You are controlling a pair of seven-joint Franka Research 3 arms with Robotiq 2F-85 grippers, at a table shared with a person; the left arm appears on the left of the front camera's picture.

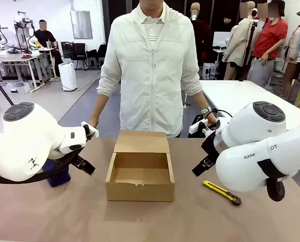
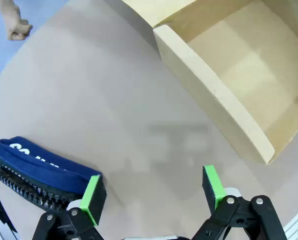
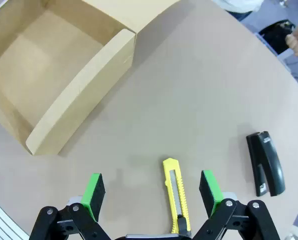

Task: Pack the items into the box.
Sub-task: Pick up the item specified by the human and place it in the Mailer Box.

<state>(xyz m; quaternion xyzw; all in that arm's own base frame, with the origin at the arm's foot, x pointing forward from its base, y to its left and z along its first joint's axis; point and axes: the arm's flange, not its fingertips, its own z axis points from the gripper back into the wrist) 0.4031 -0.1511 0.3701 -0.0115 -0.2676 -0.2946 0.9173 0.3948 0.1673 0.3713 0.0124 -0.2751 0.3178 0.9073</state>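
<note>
Likely miss or zip snag on navy zip pouch (image 2: 36,167) if closed now: pouch on table just outside one pad of left gripper (image 2: 153,189), fingers spread wide, nothing between. Slim black object (image 3: 265,163) off beside right gripper (image 3: 151,187); wide fingers astride yellow utility knife (image 3: 175,192), so wrong-item risk. Cardboard box (image 1: 140,191) open between arms.

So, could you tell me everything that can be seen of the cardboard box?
The cardboard box is plain tan, shallow and rectangular, standing flat in the middle of the brown table. It is open and empty; its lid flap is folded back at the far side, toward the person. The front wall has a small notch in its top edge. Only the table touches it.
</note>
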